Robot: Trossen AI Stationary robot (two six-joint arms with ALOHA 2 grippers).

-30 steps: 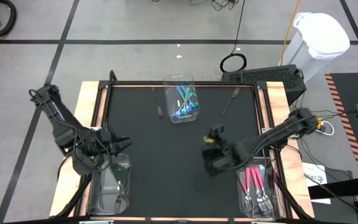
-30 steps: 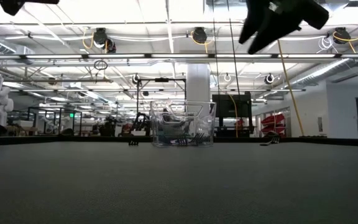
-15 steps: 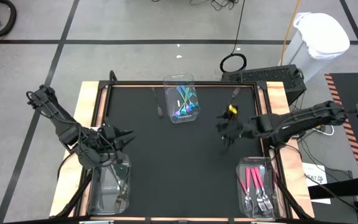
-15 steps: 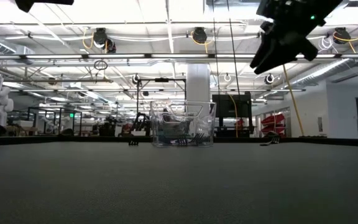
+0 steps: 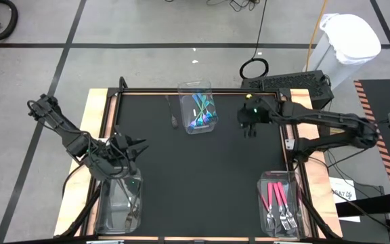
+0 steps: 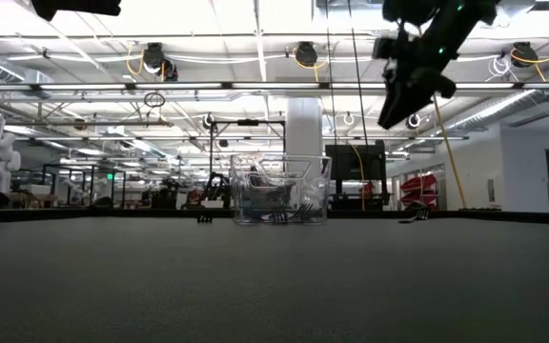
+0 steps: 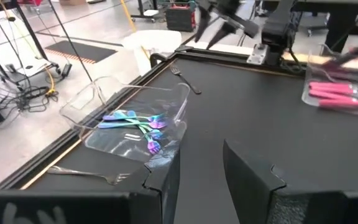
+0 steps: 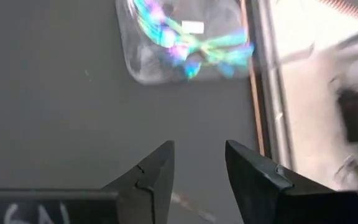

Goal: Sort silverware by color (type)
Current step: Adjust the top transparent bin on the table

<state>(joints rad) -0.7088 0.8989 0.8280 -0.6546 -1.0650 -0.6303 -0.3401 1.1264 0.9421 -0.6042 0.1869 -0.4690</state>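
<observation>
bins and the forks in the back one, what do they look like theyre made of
The back bin and the two front bins look like clear, glossy plastic: the dark mat shows through their walls. The forks in the back bin have a shiny rainbow sheen of teal, blue and purple, which suggests coated metal or plastic; the look leaves that open.

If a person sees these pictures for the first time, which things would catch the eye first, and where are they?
Most striking is the clear bin at the table's far edge, holding iridescent blue-green utensils. Next come the pink-handled forks in another clear bin at the near right corner. The right hand hovers, empty and open, over the far right of the black mat, while the left hand waits above a bin at the near left.
</observation>
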